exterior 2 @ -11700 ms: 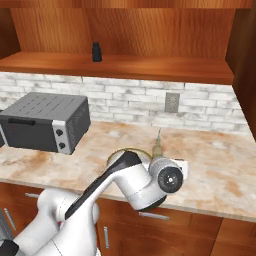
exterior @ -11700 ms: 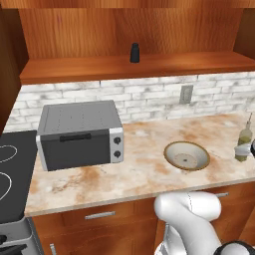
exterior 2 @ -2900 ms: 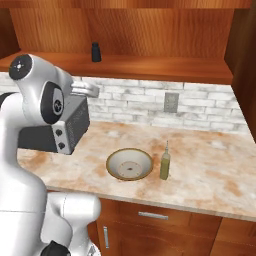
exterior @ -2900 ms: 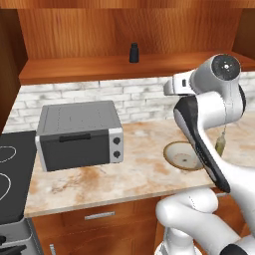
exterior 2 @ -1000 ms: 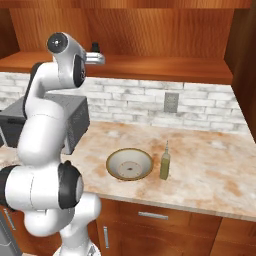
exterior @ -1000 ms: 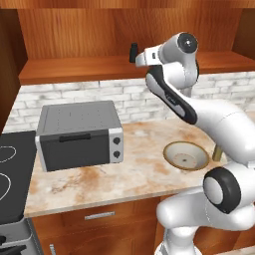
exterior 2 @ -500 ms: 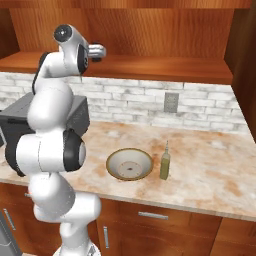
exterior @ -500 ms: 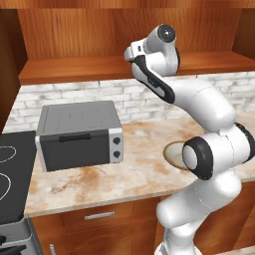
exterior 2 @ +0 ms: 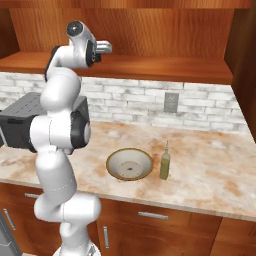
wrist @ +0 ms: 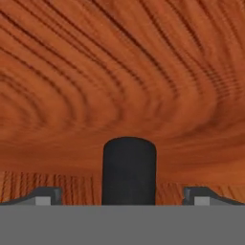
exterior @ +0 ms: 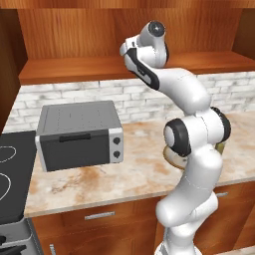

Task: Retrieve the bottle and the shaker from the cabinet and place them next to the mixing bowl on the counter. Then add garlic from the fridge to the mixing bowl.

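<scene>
Arm swung closer; shaker [wrist: 129, 170] upright between open end effector [wrist: 122, 195] fingertips.

I count one shaker [wrist: 129, 170], standing between the two fingertips [wrist: 45, 195] of my one pincer [wrist: 122, 196]. On the desk [exterior 2: 210, 172] I count one mixing bowl [exterior 2: 129, 164], one bottle [exterior 2: 164, 162] and one toaster oven [exterior: 79, 133]. One wall outlet [exterior 2: 171, 102] sits in the brick wall. One stove [exterior: 10, 179] adjoins the desk.
</scene>
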